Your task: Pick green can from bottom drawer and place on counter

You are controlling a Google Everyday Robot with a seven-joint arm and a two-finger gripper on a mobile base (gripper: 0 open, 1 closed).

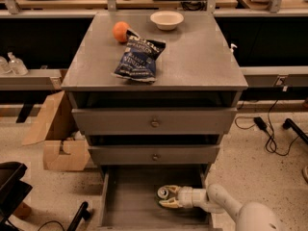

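The green can (162, 192) sits on the floor of the open bottom drawer (130, 201), right of its middle, with its silver top facing me. My gripper (165, 197) reaches in from the lower right, low inside the drawer. Its pale fingers (169, 204) are spread, one on each side of the can, and are not closed on it. The counter (192, 57) is the grey top of the cabinet above.
On the counter lie an orange (121, 31), a white bowl (167, 19) and a blue chip bag (140, 59). The two upper drawers (154, 123) are closed above the open one. A cardboard box (60, 150) stands at the left and cables (267, 129) lie at the right.
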